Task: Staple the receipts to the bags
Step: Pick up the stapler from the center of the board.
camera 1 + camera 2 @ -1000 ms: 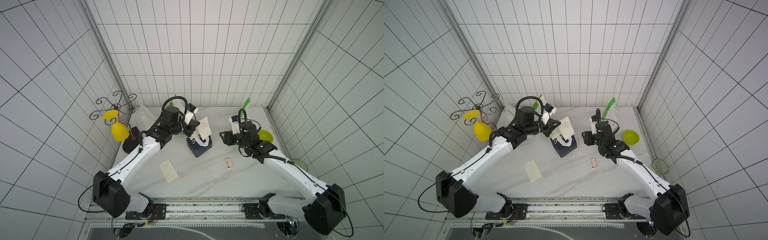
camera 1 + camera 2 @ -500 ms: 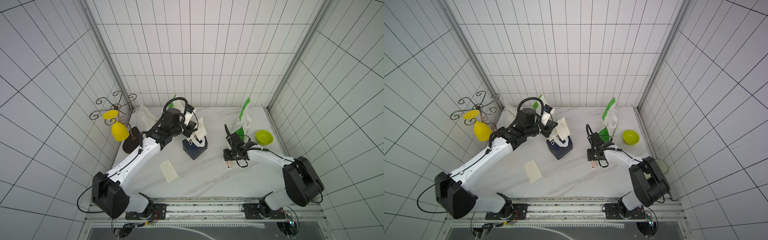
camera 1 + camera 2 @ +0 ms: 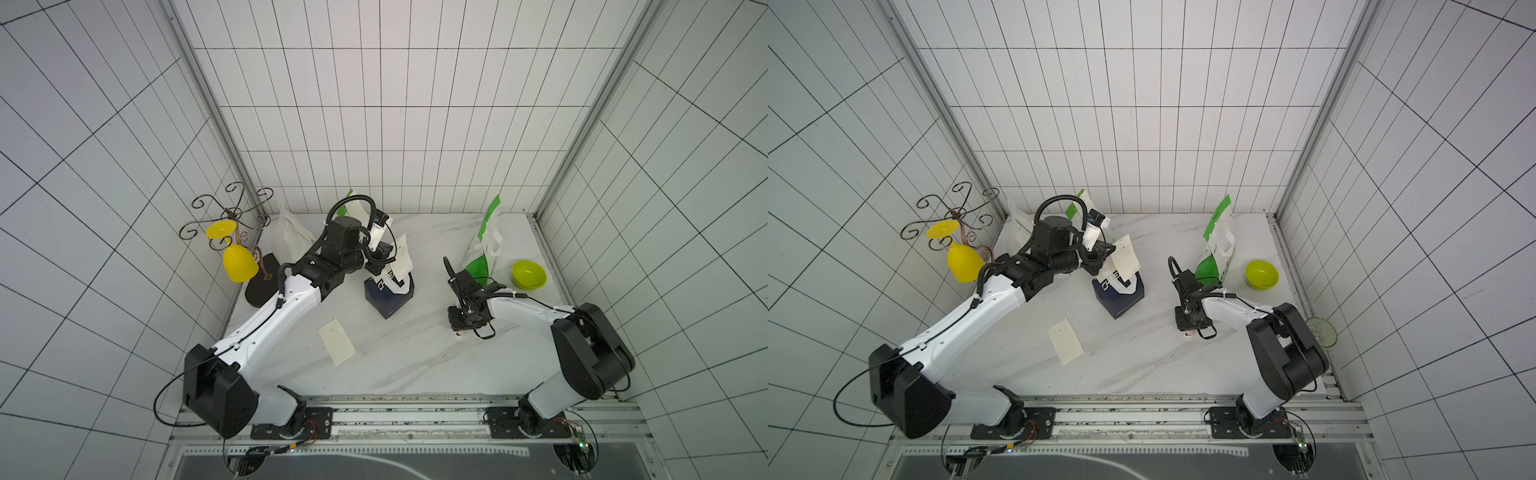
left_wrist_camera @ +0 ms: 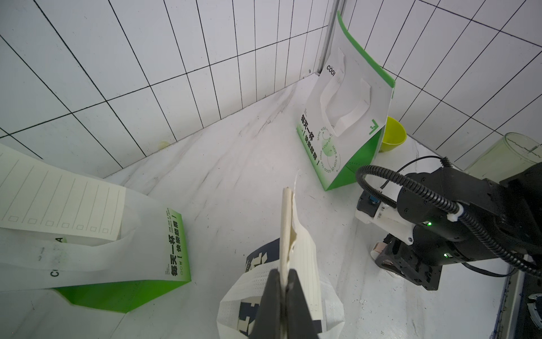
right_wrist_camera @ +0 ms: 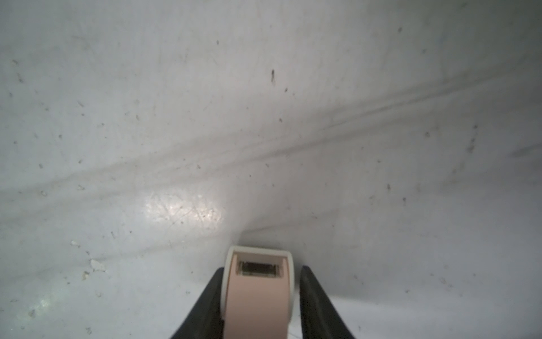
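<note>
My left claw (image 4: 283, 281) is clenched on the edge of a lined receipt (image 4: 286, 223), holding it upright over the mouth of the navy bag (image 3: 388, 297) (white handles sagging beneath). My right claw (image 5: 261, 269) straddles the pink stapler (image 5: 256, 296) on the marble table (image 3: 415, 357), right of the navy bag. One finger touches it and the other stands just off, so nothing is gripped. Another receipt (image 3: 336, 340) lies flat, nearer my bases than the navy bag. A green-and-white bag (image 3: 482, 249) stands further right, and a second green-and-white bag (image 4: 117, 249) is behind the navy bag.
</note>
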Robot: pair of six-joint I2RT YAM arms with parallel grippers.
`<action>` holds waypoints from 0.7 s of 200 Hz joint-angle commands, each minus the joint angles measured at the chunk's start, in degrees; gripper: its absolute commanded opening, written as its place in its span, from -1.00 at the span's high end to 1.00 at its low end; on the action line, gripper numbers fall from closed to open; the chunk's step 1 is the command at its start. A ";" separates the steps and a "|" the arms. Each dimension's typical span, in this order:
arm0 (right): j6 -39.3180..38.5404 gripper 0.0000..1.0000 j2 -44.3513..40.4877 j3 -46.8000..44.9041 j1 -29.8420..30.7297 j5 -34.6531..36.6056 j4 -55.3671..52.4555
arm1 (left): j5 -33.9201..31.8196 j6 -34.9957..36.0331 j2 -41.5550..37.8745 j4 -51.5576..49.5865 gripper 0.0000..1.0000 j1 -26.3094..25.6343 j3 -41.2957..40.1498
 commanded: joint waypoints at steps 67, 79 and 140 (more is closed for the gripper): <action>-0.97 1.00 -13.31 7.32 1.22 2.71 3.20 | 2.34 -0.65 -0.52 1.18 1.00 -0.13 -0.39; -1.46 1.00 -17.02 7.97 1.96 2.53 6.93 | 2.49 -0.72 -0.80 1.26 1.00 -0.10 -0.50; -6.52 1.00 -28.55 7.24 9.09 0.46 39.08 | 5.28 -3.15 -1.85 2.99 1.00 -0.14 -1.25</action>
